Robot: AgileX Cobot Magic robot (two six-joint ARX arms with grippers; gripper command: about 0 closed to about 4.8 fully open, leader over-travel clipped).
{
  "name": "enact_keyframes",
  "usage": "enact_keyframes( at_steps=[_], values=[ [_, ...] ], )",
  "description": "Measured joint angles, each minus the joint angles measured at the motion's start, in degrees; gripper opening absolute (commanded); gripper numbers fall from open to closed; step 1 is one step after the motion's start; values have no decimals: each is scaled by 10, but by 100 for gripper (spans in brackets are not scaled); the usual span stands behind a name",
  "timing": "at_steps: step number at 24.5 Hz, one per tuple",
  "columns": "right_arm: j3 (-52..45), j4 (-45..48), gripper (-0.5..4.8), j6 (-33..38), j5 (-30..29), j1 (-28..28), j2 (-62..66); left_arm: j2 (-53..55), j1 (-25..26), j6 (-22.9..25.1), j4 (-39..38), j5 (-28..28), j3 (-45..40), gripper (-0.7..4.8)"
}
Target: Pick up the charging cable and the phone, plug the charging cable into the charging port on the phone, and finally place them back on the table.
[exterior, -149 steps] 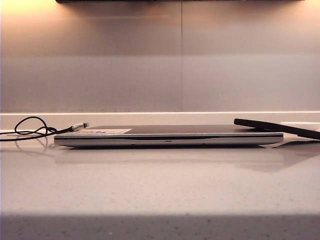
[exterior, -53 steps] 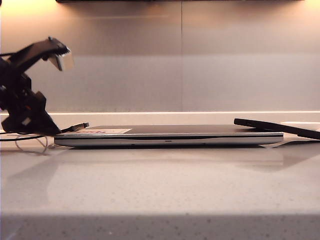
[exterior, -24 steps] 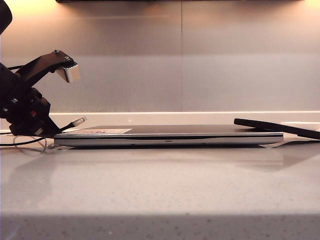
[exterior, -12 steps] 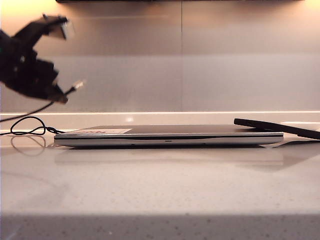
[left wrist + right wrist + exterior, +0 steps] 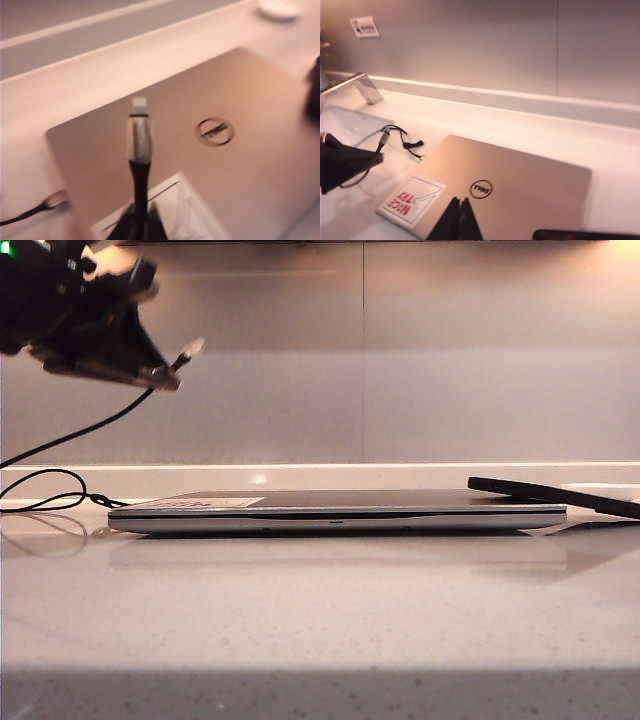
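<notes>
At upper left of the exterior view, the left claw [image 5: 165,375] grips the thin black charging cable [image 5: 70,435] aloft; the flat black phone [image 5: 555,494] awaits at right with one end propped on the laptop's right edge, likely next for the closed, empty right claw [image 5: 459,220].

The left claw [image 5: 160,373] hangs high at the far left of the exterior view, tilted downward, its jaws pinched tight on the charging cable [image 5: 140,150] just behind the plug. The right claw [image 5: 460,220] has its jaws pressed together, holding nothing.
</notes>
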Motion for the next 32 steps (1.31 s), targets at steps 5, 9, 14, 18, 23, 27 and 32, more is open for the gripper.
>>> enact_keyframes(
  at_steps=[5,9,14,18,23,27,32],
  values=[
    [0,-37,-6,76,14,-11,0,-23,-33,-57,-6,0,0,-7],
    [-14,-56,-6,149,2,-50,-2,-23,-55,-59,-30,0,0,-7],
    [-50,-62,-5,218,-61,-104,-1,-23,-83,-59,-44,0,0,-7],
    [-78,-61,-5,242,-100,-131,-1,-23,-93,-57,-55,0,0,-7],
    [-118,-26,-5,258,-131,-163,-1,-23,-92,-57,-64,0,-2,-7],
    [-149,-23,19,303,-136,-185,-1,-23,-93,-56,-72,0,-5,-7],
    [-164,-22,382,397,-135,-212,0,-23,-93,-56,-76,0,-5,-7]
  ],
)
